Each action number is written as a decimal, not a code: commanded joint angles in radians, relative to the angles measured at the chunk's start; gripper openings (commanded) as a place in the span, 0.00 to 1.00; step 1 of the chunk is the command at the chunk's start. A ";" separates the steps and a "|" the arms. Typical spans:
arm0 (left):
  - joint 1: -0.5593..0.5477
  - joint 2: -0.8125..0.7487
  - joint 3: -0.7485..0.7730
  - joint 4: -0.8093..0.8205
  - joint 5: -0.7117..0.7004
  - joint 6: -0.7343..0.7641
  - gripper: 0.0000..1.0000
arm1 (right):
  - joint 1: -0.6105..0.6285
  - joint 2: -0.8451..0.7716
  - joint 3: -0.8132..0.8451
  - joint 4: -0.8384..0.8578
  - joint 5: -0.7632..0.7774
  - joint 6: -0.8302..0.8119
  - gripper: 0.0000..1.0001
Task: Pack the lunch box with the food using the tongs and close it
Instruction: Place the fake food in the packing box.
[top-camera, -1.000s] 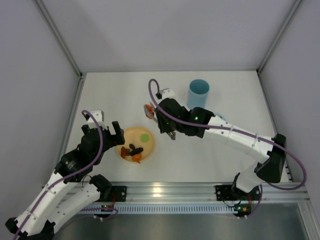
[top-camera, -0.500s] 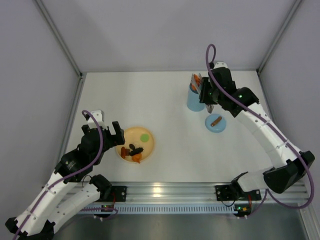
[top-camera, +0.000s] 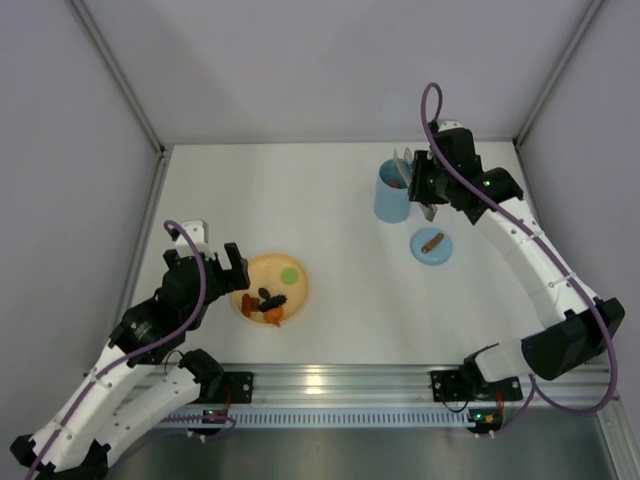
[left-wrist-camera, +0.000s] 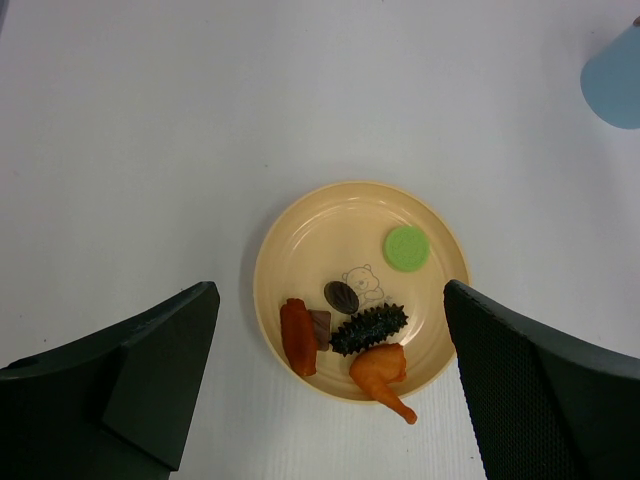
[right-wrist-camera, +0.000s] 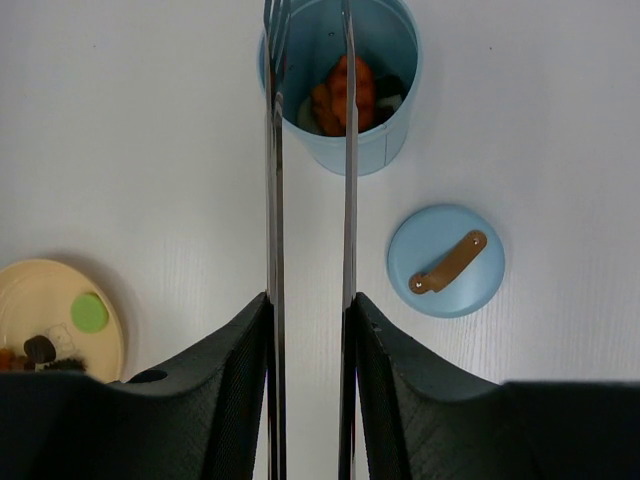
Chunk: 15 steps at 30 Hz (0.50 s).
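Nearest, the left gripper (left-wrist-camera: 330, 295) hangs over the plate (left-wrist-camera: 320, 225) with its jaws spread wide, gripping nothing. Six pieces of the food (left-wrist-camera: 368, 328) lie on the plate below it. Farther out, the lid (right-wrist-camera: 470, 290) rests on the table (top-camera: 300, 190), brown handle (right-wrist-camera: 447, 262) up, just beside the lunch box (right-wrist-camera: 370, 150). At the far side the right gripper (right-wrist-camera: 310, 300) pinches the tongs (right-wrist-camera: 272, 200), whose tips reach the lunch box's mouth. A second ago that arm was by the plate with an orange piece in the tongs. Now it has swung across, and an orange piece (right-wrist-camera: 362, 90) lies inside the lunch box among others. So one more piece looks delivered, though whether the tongs have let go cannot be told. No writing is readable; the plate bears only a faint bear drawing (left-wrist-camera: 360, 283).
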 joint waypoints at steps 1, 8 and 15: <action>-0.003 -0.004 0.002 0.012 -0.012 -0.003 0.99 | -0.016 -0.006 0.004 0.033 -0.015 -0.017 0.36; -0.003 0.001 0.002 0.012 -0.011 -0.002 0.99 | -0.018 -0.040 -0.010 0.025 -0.036 -0.017 0.36; -0.003 0.002 0.000 0.014 -0.009 -0.002 0.99 | 0.091 -0.105 -0.023 0.003 -0.061 -0.009 0.35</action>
